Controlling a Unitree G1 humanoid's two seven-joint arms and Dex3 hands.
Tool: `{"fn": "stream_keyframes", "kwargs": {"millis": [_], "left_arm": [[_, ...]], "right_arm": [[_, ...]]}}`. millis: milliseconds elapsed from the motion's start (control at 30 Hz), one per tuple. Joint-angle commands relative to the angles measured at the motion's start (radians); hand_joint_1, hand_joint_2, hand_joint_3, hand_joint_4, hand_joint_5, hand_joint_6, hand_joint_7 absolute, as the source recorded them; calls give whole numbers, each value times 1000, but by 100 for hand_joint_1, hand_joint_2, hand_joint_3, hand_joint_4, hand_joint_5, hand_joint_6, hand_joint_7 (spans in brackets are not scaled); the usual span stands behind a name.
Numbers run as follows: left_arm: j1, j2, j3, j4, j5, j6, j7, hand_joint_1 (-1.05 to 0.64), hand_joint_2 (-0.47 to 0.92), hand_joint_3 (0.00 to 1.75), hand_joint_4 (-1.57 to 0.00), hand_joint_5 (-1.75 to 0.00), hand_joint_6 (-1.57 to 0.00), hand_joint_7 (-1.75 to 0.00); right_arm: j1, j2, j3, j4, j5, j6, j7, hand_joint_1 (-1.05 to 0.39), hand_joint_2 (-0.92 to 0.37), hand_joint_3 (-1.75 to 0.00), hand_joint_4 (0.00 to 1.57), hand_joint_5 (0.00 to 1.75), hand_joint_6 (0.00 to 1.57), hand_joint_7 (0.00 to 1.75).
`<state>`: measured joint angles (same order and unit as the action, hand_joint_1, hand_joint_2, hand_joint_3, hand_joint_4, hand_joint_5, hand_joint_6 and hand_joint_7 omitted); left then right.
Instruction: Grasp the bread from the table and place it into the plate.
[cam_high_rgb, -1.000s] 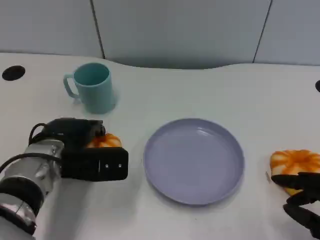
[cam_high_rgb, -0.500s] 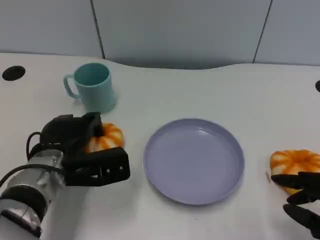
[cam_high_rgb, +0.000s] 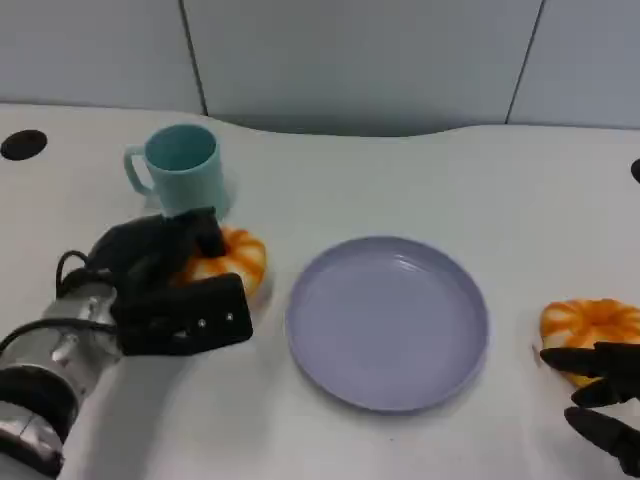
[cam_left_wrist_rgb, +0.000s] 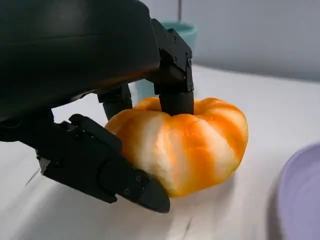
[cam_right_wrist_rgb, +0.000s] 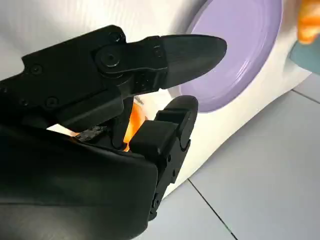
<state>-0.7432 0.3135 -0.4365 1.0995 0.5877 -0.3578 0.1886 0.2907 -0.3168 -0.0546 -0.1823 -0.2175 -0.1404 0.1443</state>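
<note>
Grasp step under way: the left hand (cam_high_rgb: 165, 285) grips the bread (cam_left_wrist_rgb: 187, 142), one of its fingers (cam_left_wrist_rgb: 172, 75) pressing on the top and another (cam_left_wrist_rgb: 100, 167) wedged against the near side. The bread sits low, at or just above the surface (cam_high_rgb: 420, 180), between the teal mug (cam_high_rgb: 180, 172) and the purple plate (cam_high_rgb: 388, 320). Next move, as judged: lift clear and carry across the plate rim. The right hand (cam_high_rgb: 605, 405) rests near a second bread (cam_high_rgb: 592, 325), fingers spread, holding nothing
</note>
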Motion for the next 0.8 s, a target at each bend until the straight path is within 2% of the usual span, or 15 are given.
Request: {"fn": "stream_keyframes", "kwargs": {"millis": [33,167,333,500,800], "left_arm": [[-8,68,31,-127,-24,-45,-71,-10,87,2,-77,-175,-56,-175],[-11,83,42,-233,-25,-60,-116,-8,87,2,-78,-175,-57,-175],[-26,88,37,-311,-12,-106,-154,-7,86,1,-75,-175,-52,-175],[-60,34,0,-321,-19,-196,-235,-8,88,2,-78,-175,-56,-175],[-105,-73,-57,-277,18,-206,-280,-11,86,1,-80,-175,-61,-175]], "right_arm": [[-12,6,5,11,-5,4,-11,-24,-92,-32,65,74,83,1],[-19,15,13,14,-15,9,-17,-24,-92,-31,67,77,83,1],[-21,22,21,-4,-27,52,-16,-24,-92,-31,65,77,83,1],[-23,24,29,-15,-38,73,-19,-23,-92,-32,63,74,82,0],[-17,23,33,-22,-38,84,-13,-23,-92,-32,65,72,82,0]]}}
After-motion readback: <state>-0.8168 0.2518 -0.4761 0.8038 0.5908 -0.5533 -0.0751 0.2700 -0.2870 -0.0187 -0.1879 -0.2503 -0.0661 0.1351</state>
